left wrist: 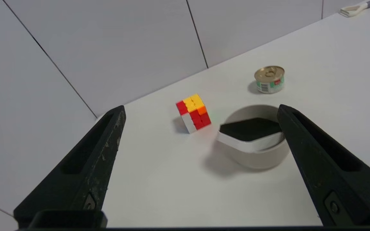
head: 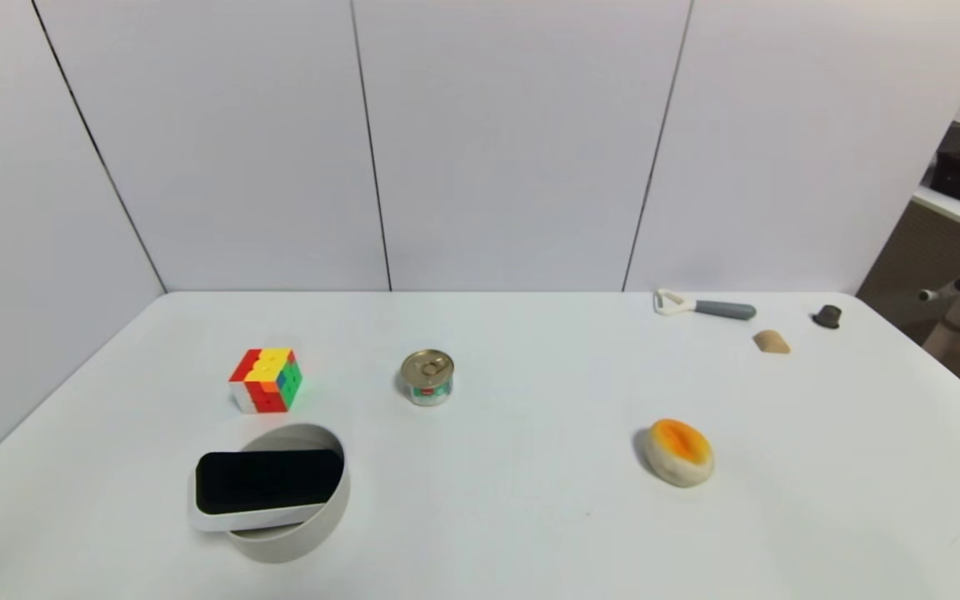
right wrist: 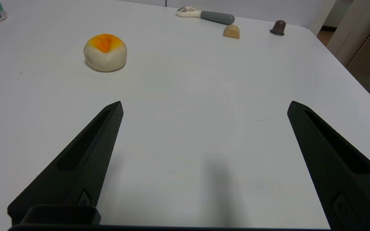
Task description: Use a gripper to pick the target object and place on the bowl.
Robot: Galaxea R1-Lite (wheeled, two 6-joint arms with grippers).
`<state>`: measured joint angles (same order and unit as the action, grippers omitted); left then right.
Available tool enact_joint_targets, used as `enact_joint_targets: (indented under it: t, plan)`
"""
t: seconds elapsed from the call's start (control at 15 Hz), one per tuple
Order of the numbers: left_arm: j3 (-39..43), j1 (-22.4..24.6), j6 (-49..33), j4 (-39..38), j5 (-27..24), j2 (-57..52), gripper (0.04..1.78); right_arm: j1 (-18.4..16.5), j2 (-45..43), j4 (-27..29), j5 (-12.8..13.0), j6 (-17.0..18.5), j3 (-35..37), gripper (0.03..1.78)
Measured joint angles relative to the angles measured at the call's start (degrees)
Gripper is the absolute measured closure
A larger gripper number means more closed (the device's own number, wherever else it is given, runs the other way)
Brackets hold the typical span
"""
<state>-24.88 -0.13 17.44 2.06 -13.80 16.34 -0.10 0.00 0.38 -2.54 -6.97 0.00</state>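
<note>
The flat block with black felt top and white base [head: 267,483] lies tilted across the rim of the grey-beige bowl [head: 313,533] at the front left of the table, one end overhanging the bowl's left side. It also shows in the left wrist view [left wrist: 251,130] on the bowl [left wrist: 255,158]. My left gripper [left wrist: 201,109] is open and empty, held back from the bowl and above the table. My right gripper [right wrist: 204,107] is open and empty over bare table at the right. Neither gripper shows in the head view.
A multicoloured puzzle cube [head: 266,380] stands just behind the bowl. A gold-lidded tin can [head: 427,377] is mid-table. An orange-topped bun [head: 678,451] lies right of centre. A peeler [head: 703,306], a tan piece [head: 771,342] and a dark capsule [head: 827,317] lie far right.
</note>
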Motion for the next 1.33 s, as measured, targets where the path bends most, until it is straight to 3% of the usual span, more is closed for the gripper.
enact_joint_targets:
  t: [0.27,0.53,0.67,1.07,1.33]
  plan:
    - [12.73,-0.46,-5.55,-0.91,0.99,-11.15,0.13,0.00,0.00,0.02,-0.02,0.00,0.00,0.04]
    - [22.87,-0.41,-6.38,-5.97,8.24,-15.41,0.13,0.00,0.00,-0.02,0.00,0.01,0.00,0.04]
    - [24.37,-0.39,-6.45,-4.25,10.93,-16.09,0.13,0.00,0.00,-0.05,-0.02,0.00,0.00,0.04]
    - [24.61,-0.39,-7.06,-1.38,10.93,-16.41,0.13,0.00,0.00,0.02,-0.02,0.01,0.00,0.04]
    - [24.78,-0.39,-14.20,-1.38,11.82,-16.43,0.13,0.00,0.00,0.02,-0.02,0.00,0.00,0.04]
